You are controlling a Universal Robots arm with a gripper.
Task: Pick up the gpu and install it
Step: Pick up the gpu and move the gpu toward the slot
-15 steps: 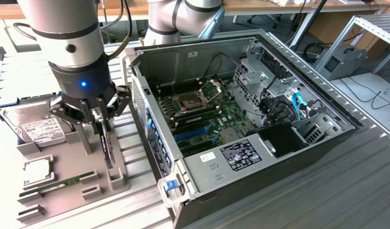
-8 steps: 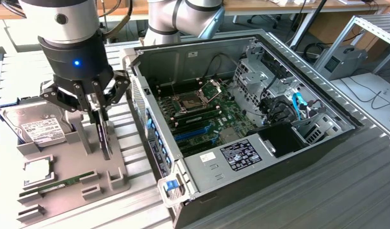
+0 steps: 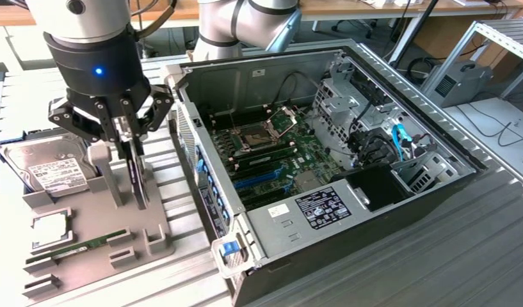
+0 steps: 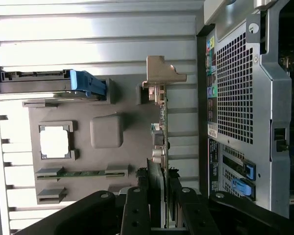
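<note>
Ribbed aluminium table point(image 3: 466, 256) is carrying everything; desks and cables are showing behind. Arm is hanging vertically over the table's side on the exterior view's left. Its grey wrist and black gripper body are pointing straight down, a blue light glowing on the housing.

Gripper point(image 3: 130, 146) point(image 4: 159, 196) is clamping its two black fingers on the upper edge of the gpu point(image 3: 141, 182) point(image 4: 159, 142), the card pinched flat between them. Gpu is standing on edge, upright, along the edge of the tray point(image 3: 99, 217) nearest the computer case point(image 3: 372, 256). Whether it is clear of its slot, cannot tell. Card is showing thin, flat and black, and a bent silver bracket point(image 4: 162, 73) is capping one end.

Tray is showing matte grey, with moulded pockets and posts.
- Hard drive point(image 3: 52, 167), silver with a white label, is sitting at the tray's far edge.
- Square processor chip point(image 3: 50, 230) is resting mid-tray.
- Narrow green memory stick point(image 3: 77, 246) is lying in a slot toward the near edge.

Case is lying open on its side just beside the tray, exposing the green motherboard point(image 3: 278, 150). Its perforated metal rear panel point(image 4: 235, 88) is facing the tray.
</note>
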